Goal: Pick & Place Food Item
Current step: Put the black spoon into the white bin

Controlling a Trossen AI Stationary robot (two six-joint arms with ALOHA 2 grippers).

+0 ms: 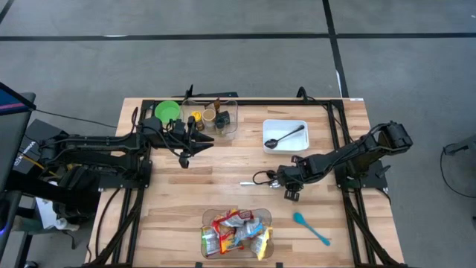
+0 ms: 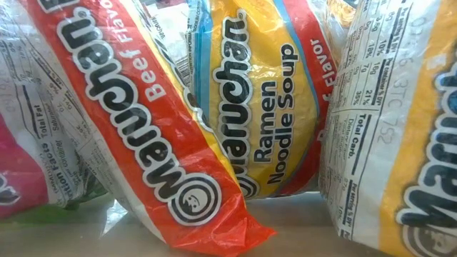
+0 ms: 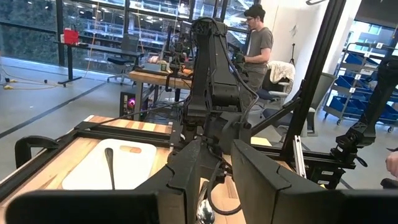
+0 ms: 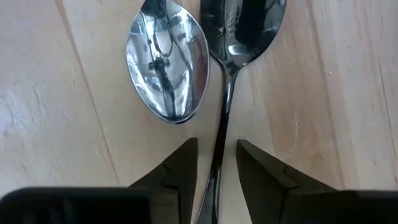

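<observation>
From above, the wooden tabletop (image 1: 186,186) carries a clear bin (image 1: 236,234) of food packets at six o'clock, a white tray (image 1: 285,135) with a dark spoon (image 1: 285,137) toward one o'clock, a teal spoon (image 1: 310,228) at about four o'clock, and a green bowl (image 1: 167,112) and a clear container (image 1: 221,117) of small items at about eleven o'clock. The low view is filled by the ramen packets (image 2: 257,107) alone, orange and yellow wrappers leaning on each other, and shows neither arm. The right wrist view gives what the overhead cannot: a silver spoon (image 4: 217,74) lying bowl-down on the wood, its handle running between the right gripper (image 4: 216,163), whose jaws stand narrowly apart on either side of the handle; whether they pinch it I cannot tell. A second shiny spoon bowl (image 4: 166,68) lies just beside the first. Overhead, the right arm reaches in from three o'clock, stretched low toward the tabletop's centre. The left gripper (image 1: 199,144) is extended from nine o'clock, level and pointing toward the centre, near the clear container; its jaws look nearly closed with nothing between them. The left wrist view looks across to the right arm, the white tray and a person (image 3: 256,43) standing in the room beyond.
</observation>
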